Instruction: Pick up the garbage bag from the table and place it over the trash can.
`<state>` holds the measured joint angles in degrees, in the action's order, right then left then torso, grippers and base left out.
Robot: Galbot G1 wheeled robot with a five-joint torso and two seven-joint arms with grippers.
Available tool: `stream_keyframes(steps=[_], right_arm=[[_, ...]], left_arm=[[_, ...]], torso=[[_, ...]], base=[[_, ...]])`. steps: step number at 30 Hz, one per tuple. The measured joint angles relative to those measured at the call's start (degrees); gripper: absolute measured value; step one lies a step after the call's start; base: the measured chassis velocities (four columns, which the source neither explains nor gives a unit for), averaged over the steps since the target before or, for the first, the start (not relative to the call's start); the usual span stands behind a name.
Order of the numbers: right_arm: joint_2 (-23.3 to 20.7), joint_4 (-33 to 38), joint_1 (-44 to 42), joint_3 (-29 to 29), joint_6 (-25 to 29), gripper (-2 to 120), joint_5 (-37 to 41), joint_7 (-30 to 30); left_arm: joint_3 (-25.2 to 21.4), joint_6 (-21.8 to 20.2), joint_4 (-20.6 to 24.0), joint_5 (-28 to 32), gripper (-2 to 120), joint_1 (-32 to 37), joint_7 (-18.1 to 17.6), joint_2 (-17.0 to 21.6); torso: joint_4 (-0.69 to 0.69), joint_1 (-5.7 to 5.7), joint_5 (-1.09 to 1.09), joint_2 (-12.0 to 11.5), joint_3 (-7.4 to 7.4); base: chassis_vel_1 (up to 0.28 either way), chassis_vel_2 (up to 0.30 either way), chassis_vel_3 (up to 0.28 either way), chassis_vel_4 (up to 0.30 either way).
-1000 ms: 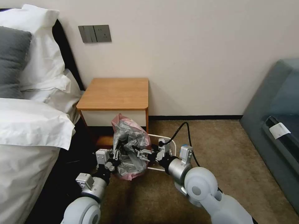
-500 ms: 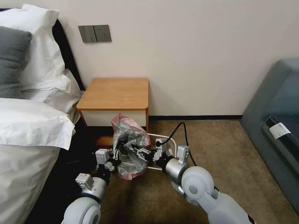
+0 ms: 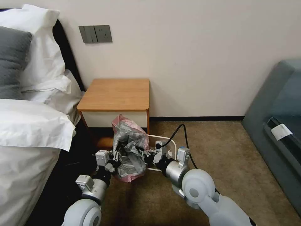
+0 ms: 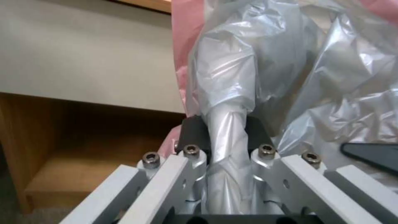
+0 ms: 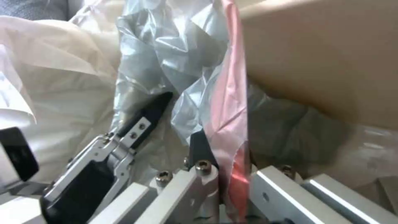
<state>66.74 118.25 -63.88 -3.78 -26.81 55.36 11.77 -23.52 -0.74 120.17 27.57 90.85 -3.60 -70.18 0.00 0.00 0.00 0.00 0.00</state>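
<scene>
The garbage bag (image 3: 129,145), crinkled grey plastic with a pink outer layer, hangs bunched between my two grippers in front of the table (image 3: 116,93), low over the carpet. My left gripper (image 3: 118,156) is shut on a twisted grey fold (image 4: 226,137) of the bag (image 4: 290,68). My right gripper (image 3: 141,151) reaches into the bag from the right and is shut (image 5: 226,152) on its pink edge (image 5: 226,93). Behind the bag stands the trash can (image 3: 167,139), with only its pale rolled rim showing. The table's wooden top is bare.
A bed with white sheets (image 3: 28,125) stands close on the left. A grey sofa (image 3: 276,125) fills the right side. A black cable (image 3: 182,131) loops off my right wrist. Brown carpet (image 3: 219,150) lies open to the right of the bin.
My right arm has shifted left, pushing its gripper closer to the left gripper and bunching the bag slightly. The left arm has stayed put.
</scene>
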Motion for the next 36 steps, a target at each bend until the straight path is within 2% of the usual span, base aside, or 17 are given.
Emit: stream_keyframes(steps=[10, 24, 36], right_arm=[[-2.2, 3.8, -2.1, 2.1, -0.1, 0, 0.5, 0.2], [-8.0, 9.1, -6.4, 11.3, -0.8, 0, 4.3, -0.2], [-9.4, 10.1, -7.9, 17.4, -1.2, 0, 6.8, -0.3]], left_arm=[[-0.1, -1.0, -0.5, 1.6, 8, -0.6, -1.0, -0.2], [-2.4, -3.2, -1.1, 7.1, 8, -1.9, -1.7, -0.8], [-3.7, -3.4, -1.4, 8.1, 8, -2.0, -1.7, -0.7]], torso=[[0.00, 0.00, 0.00, 0.0, 0.00], [0.00, 0.00, 0.01, 0.0, 0.00], [0.00, 0.00, 0.01, 0.0, 0.00]], base=[[0.000, 0.000, 0.000, 0.000], [0.000, 0.000, 0.000, 0.000], [0.000, 0.000, 0.000, 0.000]])
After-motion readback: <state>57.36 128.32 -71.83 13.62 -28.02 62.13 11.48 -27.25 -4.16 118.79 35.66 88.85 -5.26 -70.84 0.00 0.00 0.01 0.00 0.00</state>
